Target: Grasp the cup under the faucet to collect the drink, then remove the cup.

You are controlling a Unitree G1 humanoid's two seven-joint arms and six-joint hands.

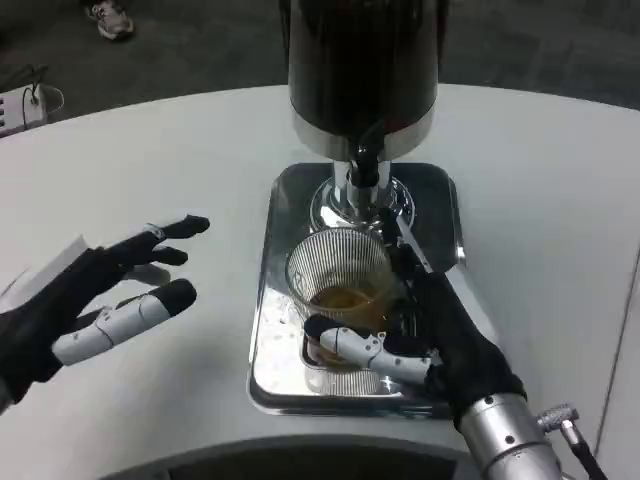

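A ribbed clear glass cup holding a little amber drink stands on the shiny steel drip tray, right under the faucet of the dark dispenser. My right hand is open around the cup from the right. Its thumb lies across the cup's lower front and its fingers run up the far right side. My left hand hovers over the table left of the tray, fingers spread, holding nothing.
The round white table curves away at the front edge. A white power strip lies at the far left, and a shoe shows on the dark floor beyond.
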